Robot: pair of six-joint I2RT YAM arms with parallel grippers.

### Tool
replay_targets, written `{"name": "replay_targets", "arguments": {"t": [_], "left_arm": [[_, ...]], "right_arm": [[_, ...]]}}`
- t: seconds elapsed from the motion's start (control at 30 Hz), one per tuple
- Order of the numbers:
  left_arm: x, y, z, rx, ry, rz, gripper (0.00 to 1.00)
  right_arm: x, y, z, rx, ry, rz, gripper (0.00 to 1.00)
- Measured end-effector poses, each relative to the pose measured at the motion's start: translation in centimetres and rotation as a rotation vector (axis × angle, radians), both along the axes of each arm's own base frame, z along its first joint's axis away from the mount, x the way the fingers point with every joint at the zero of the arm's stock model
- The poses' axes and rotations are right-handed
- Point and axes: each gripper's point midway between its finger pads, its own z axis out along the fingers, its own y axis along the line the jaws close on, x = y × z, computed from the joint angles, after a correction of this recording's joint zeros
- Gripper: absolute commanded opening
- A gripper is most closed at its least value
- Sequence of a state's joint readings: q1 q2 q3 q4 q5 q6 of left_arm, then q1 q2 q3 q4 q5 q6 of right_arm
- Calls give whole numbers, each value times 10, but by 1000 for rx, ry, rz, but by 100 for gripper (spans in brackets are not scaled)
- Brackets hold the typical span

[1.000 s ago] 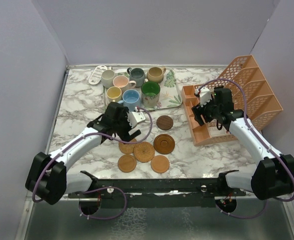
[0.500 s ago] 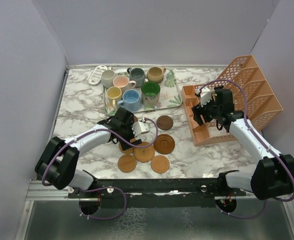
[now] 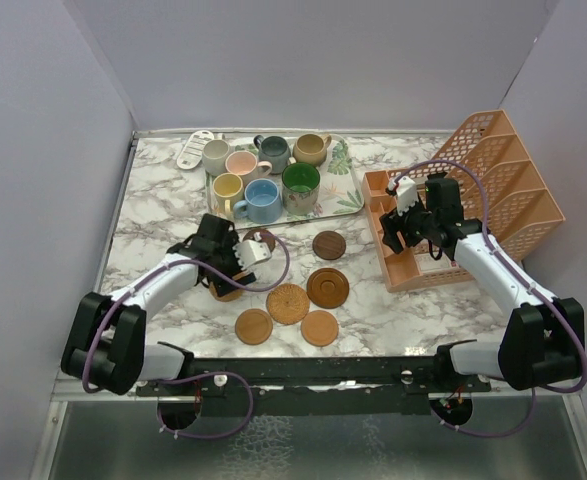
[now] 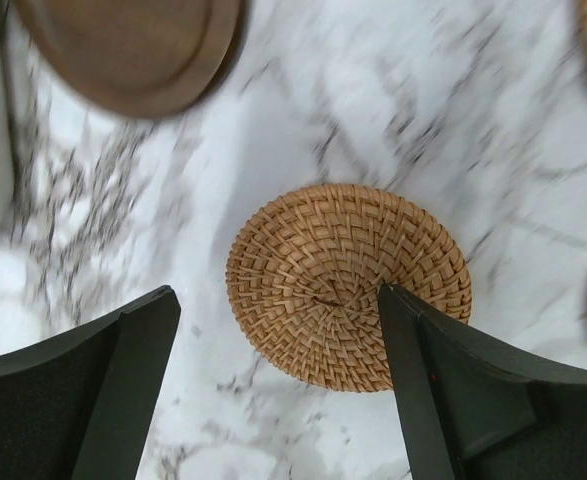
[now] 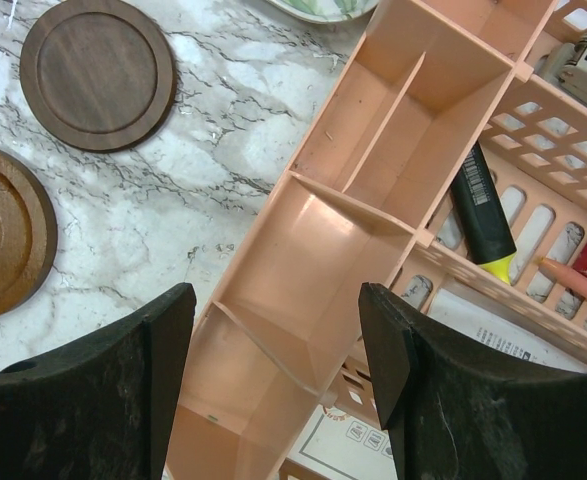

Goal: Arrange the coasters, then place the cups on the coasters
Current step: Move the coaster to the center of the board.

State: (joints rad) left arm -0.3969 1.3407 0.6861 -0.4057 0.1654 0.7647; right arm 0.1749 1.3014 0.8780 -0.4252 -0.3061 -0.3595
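Note:
A woven coaster [image 4: 323,280] lies on the marble under my left gripper [image 4: 278,295], which is open. Its right finger [image 4: 453,380] covers the coaster's right part and its left finger stands on bare marble. In the top view that coaster [image 3: 223,291] peeks out below the left gripper [image 3: 227,264]. Other coasters lie nearby: dark [image 3: 328,245], ringed brown [image 3: 327,287], woven [image 3: 287,303], two tan [image 3: 254,326] [image 3: 319,327]. Several cups, such as the green one [image 3: 300,185], stand on the leaf tray [image 3: 345,192]. My right gripper [image 5: 276,300] hangs open over the orange rack [image 5: 373,170].
The orange rack [image 3: 478,190] fills the right side, with a highlighter [image 5: 483,215] and papers in it. A white slotted object [image 3: 195,150] lies at the back left. A wooden coaster [image 4: 133,50] sits close beyond the left gripper. Walls close in the left, back and right.
My left gripper has swung left and lower, its jaws narrowing a little, and the woven coaster beneath it has shifted left away from the cluster. The right arm has hardly moved.

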Motion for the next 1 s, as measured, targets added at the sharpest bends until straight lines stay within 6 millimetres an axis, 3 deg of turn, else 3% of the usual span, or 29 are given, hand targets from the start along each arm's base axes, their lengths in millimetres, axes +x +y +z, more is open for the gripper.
{"name": "replay_targets", "arguments": {"t": [0.1,0.17,0.43,0.57,0.7,0.77,0.9,1.0], "left_arm": [[1,35,1,34,-24,67,83],[0,48,1,48,-35,87,84],[-5,63,9,62,-5,152,87],[19,39,46,-54,-50,175,88],[33,-9,79,-162,-116,84,88],[25,-36,79,-187,-106,8,88],[2,-81,56,-191,-14,-129,88],[-12,-101,39,-175,41,-190,88]], "right_arm": [[0,0,1,-2,-3,2,67],[0,0,1,-2,-4,2,67],[0,0,1,-5,-7,11,67],[0,0,1,-8,-9,15,67],[0,0,1,-7,-9,18,67],[0,0,1,-7,-10,17,67],[0,0,3,-7,-15,17,67],[0,0,5,-6,-21,17,67]]}}
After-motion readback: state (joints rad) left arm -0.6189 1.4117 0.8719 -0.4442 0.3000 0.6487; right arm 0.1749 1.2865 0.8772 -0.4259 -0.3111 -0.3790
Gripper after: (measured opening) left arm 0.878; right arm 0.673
